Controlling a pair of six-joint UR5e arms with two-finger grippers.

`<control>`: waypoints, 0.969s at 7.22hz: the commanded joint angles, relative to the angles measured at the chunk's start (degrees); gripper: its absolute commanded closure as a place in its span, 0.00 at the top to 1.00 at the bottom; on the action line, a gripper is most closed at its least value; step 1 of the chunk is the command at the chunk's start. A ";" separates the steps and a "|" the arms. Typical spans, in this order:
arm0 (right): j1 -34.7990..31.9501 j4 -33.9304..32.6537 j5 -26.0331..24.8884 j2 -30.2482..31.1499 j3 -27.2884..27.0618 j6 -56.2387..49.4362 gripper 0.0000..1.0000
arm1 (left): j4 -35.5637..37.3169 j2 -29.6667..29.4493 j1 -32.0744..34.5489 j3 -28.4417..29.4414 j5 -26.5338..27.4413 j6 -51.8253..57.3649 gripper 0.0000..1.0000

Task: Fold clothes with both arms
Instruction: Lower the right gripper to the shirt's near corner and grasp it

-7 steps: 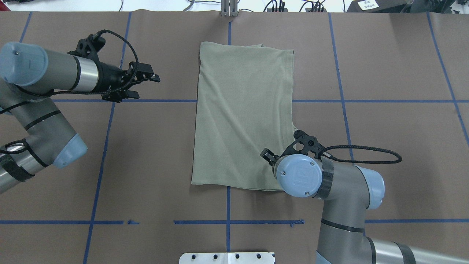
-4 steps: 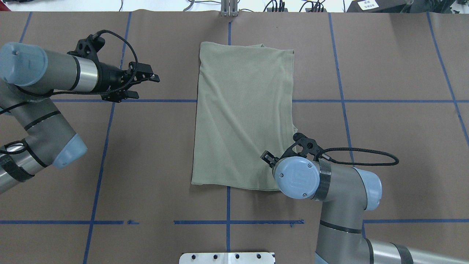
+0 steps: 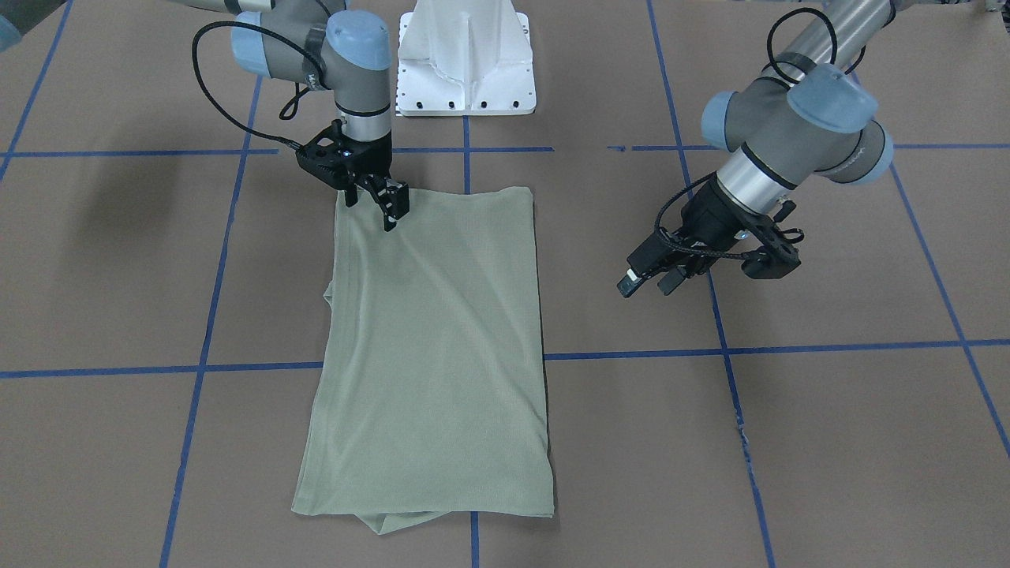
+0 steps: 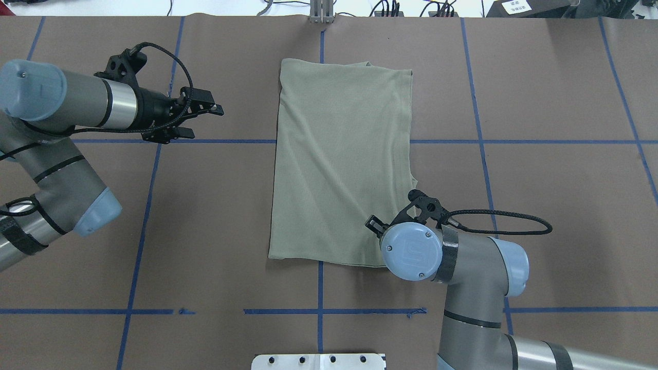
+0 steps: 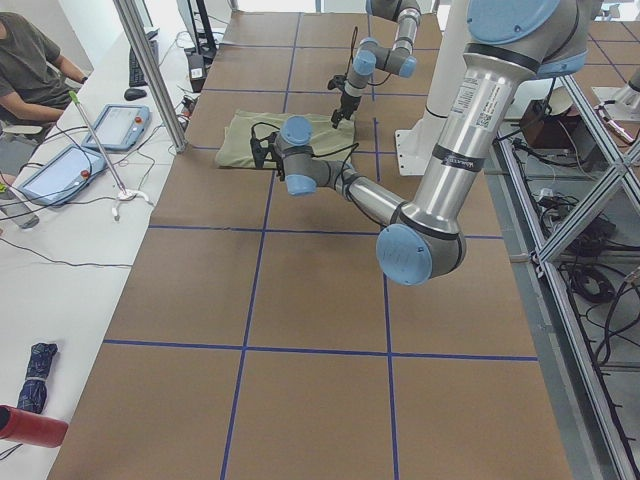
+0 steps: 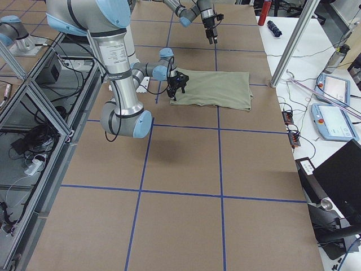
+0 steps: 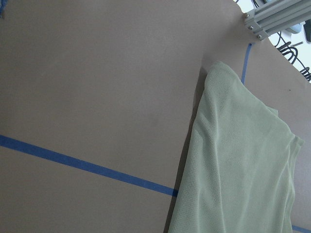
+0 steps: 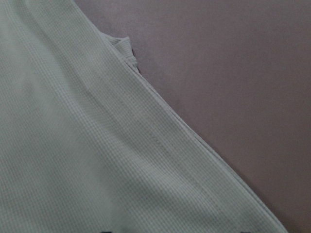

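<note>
Looking down from behind the robot, you see the shirt lying flat near the middle of the table, folded into a long rectangle with its short ends toward and away from the robot; soft creases run across its top layer, and at the far end a bit of an under layer pokes out past the edge.

The right gripper points straight down at the shirt's near corner on the robot's right side; its jaws are spread, one finger over the cloth and the other at the very edge, and you cannot tell whether either tip touches the fabric; its wrist camera shows knit cloth and a stitched edge running diagonally, with bare table beyond.

The left gripper hangs over bare table, well apart from the shirt on the robot's left, aimed toward it; its jaws are parted and hold nothing.

Blue tape lines grid the brown surface; the white base stands at the near edge.
</note>
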State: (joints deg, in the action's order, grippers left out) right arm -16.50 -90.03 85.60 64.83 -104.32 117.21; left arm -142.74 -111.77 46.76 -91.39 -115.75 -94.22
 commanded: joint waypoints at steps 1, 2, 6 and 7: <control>0.24 -0.06 0.00 0.21 -0.01 0.13 0.33 | 0.00 0.06 0.00 -0.01 -0.09 0.00 1.00; 0.33 -0.06 0.18 0.56 -0.36 0.04 0.05 | 0.00 0.06 0.00 -0.36 -0.09 -0.09 1.00; 0.33 -0.06 0.88 -0.22 -0.80 -0.66 0.00 | 0.00 0.15 0.09 -0.45 -0.09 -0.09 1.00; -0.28 -0.06 2.19 -0.23 -0.80 -0.84 0.00 | 0.00 0.24 0.09 -0.37 -0.09 -0.09 1.00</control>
State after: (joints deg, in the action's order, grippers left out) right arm -16.26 -90.09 86.76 64.73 -105.07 116.56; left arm -142.73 -111.60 46.84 -91.80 -115.84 -94.31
